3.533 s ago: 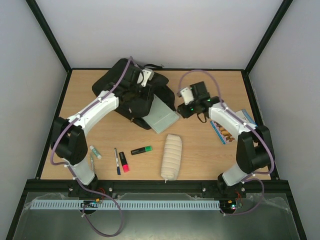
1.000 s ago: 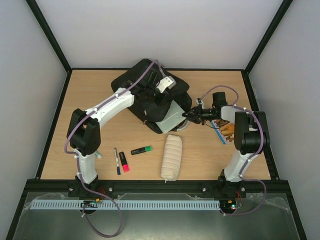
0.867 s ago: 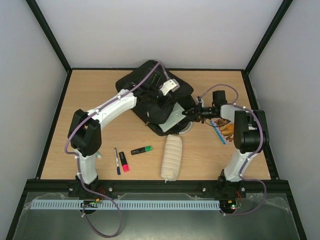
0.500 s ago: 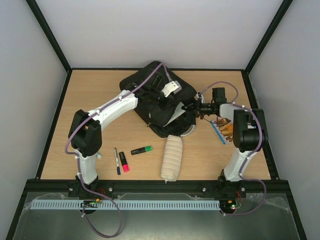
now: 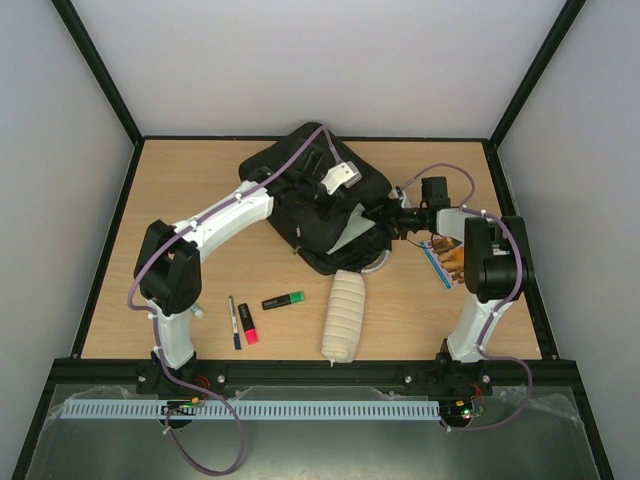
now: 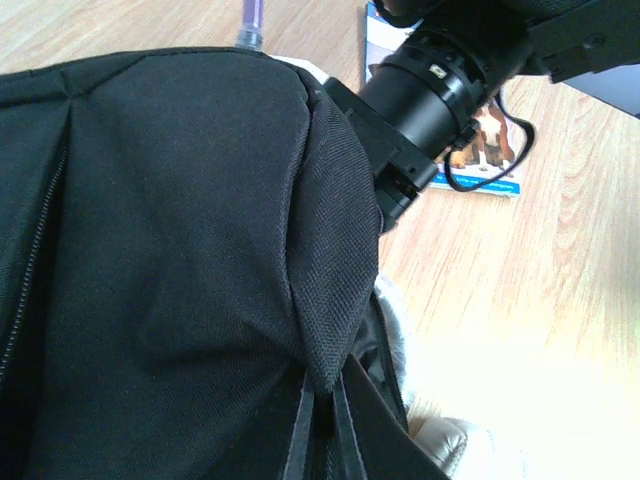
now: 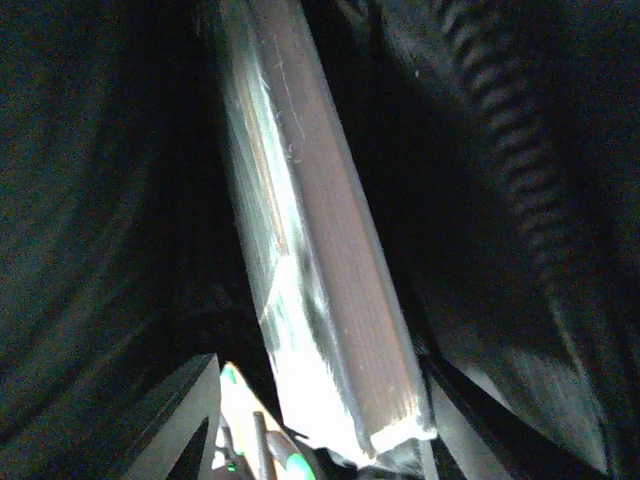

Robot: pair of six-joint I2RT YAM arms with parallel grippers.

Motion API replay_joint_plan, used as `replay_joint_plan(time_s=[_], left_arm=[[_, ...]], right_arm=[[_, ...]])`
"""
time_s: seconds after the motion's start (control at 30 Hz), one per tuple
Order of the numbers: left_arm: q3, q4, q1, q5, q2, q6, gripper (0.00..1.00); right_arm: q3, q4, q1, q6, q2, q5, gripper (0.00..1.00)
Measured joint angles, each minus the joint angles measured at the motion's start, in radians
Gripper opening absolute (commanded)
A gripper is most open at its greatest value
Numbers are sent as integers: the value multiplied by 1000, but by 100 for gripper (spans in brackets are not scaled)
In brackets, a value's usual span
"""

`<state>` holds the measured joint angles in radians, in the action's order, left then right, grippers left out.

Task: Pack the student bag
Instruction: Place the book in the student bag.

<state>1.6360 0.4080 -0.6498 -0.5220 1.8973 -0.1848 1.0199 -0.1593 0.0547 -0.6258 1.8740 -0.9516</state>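
The student bag (image 5: pixel 290 195), a big black backpack, lies at the back middle of the table. My left gripper (image 5: pixel 331 204) reaches over it and is shut on a fold of its black fabric (image 6: pixel 325 340), holding the mouth up. My right gripper (image 5: pixel 381 215) pokes into that mouth from the right. A pale book (image 5: pixel 350 236) lies mostly inside the bag. In the right wrist view its page edge (image 7: pixel 320 280) stands between the spread fingers of the right gripper (image 7: pixel 318 366), with a gap on the left side.
A cream pencil case (image 5: pixel 343 315) lies just in front of the bag. A green highlighter (image 5: pixel 285 299), a pink marker (image 5: pixel 247 325) and a black pen (image 5: pixel 233 322) lie at the front left. A picture book with a dog (image 5: pixel 447 260) lies under the right arm.
The left arm has pulled the bag to the right, over the pale book. The right gripper has gone into the bag's mouth and its jaws have spread off the book.
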Motion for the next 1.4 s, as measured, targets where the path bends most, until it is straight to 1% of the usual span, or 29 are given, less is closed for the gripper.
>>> replay_joint_plan(time_s=[0.1,0.2,0.27,0.3,0.4,0.47,0.57,0.63,0.7,0.8,0.93,1.0,1.07,1.2,1.4], left_arm=[[-1,-9,9,8,-2,-6,2],[11,-5,16,19,1,-19,2],[43,6,18,32,10,-29,2],[56,10,20,35,14,-32,3],[69,17,25,35,17,-33,3],[67,16,27,18,17,-23,2],[32,-6,27,-10,0,-1,2],[4,-11,30,-20,-23,10,2],[-18,-19,34,-28,-49,19,2],[-40,-23,40,-40,-75,30,2],[-49,-31,43,-51,-78,45,3],[-50,-36,48,-55,-78,57,2],[-50,-43,58,-62,-77,73,2],[-49,-59,82,-105,-76,114,2],[-49,-66,95,-137,-75,148,2]], right_arm=[[-5,67,0,71,-39,41,57],[-16,138,0,156,-138,89,57],[-16,177,0,222,-210,109,51],[-16,194,0,264,-246,121,46],[-18,264,2,437,-347,162,34],[-35,300,17,576,-405,218,30],[-116,327,90,801,-508,343,25],[-196,328,181,963,-591,451,25],[-237,340,266,1102,-637,541,25],[-236,328,357,1249,-624,649,29],[-226,273,446,1417,-538,779,37],[-227,241,475,1489,-497,820,40],[-229,199,496,1565,-457,854,41],[-228,120,504,1648,-383,909,42],[-216,47,522,1702,-291,959,42]])
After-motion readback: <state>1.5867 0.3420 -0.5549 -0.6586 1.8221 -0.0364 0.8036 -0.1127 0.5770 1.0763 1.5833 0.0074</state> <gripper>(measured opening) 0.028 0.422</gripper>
